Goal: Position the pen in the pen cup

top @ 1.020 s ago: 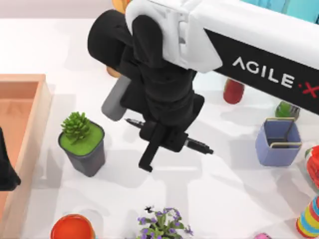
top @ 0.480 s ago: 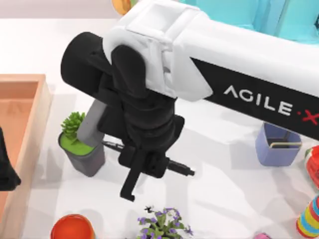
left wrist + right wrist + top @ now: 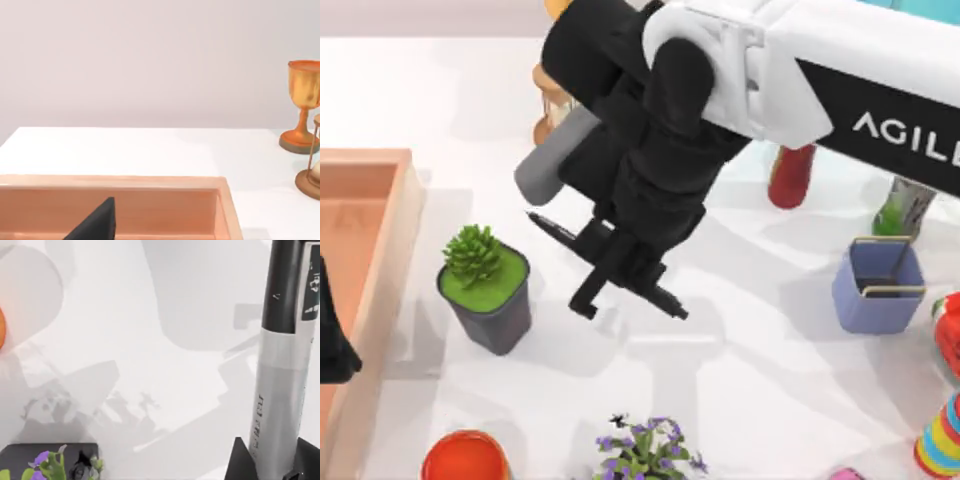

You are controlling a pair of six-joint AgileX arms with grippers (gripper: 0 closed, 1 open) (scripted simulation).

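Right gripper [image 3: 620, 265] clamped on the pen [image 3: 665, 300], above the table.
Pen cup [image 3: 878, 285] well apart at right; left gripper [image 3: 332, 345] parked over tray, fingers unclear.

White-shelled right arm [image 3: 840, 70] bears a black panel lettered "AGILE", ending in a black wrist and gripper [image 3: 620, 270]

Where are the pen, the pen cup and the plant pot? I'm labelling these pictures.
pen [image 3: 552, 228], top view, black end left of the gripper.
pen cup [image 3: 872, 308], top view, blue front wall.
plant pot [image 3: 500, 322], top view, grey side.
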